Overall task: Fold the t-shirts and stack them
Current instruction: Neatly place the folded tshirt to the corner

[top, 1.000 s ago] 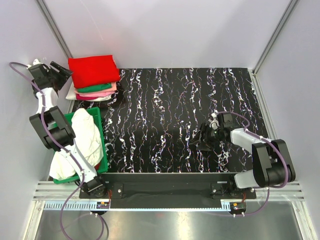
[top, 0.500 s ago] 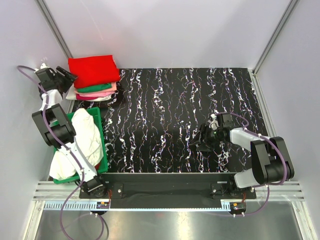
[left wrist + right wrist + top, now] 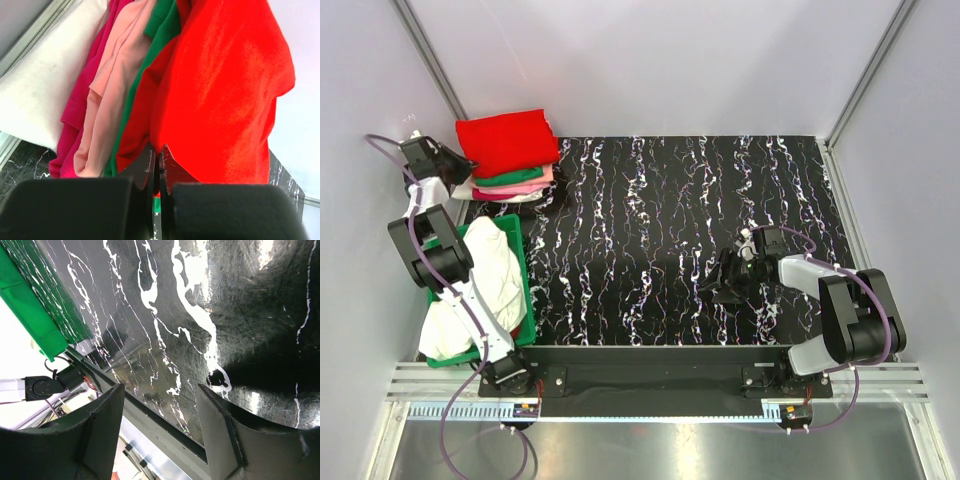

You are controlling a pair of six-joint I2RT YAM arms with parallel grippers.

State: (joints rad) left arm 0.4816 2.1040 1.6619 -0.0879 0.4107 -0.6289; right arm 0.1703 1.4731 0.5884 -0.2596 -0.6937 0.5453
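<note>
Black white-veined table [image 3: 670, 220], stack of folded t-shirts [image 3: 508, 150] at its far-left corner, green bin [image 3: 526, 290] along its left edge.

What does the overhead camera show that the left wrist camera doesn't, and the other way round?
Only overhead: the green plastic bin holding white cloth, most of the black marbled table, and the open right gripper low over it. Only the left wrist: the left gripper with black fingers shut together, seen close up. Both: the folded bright red t-shirt topping green, pink and white ones.
</note>
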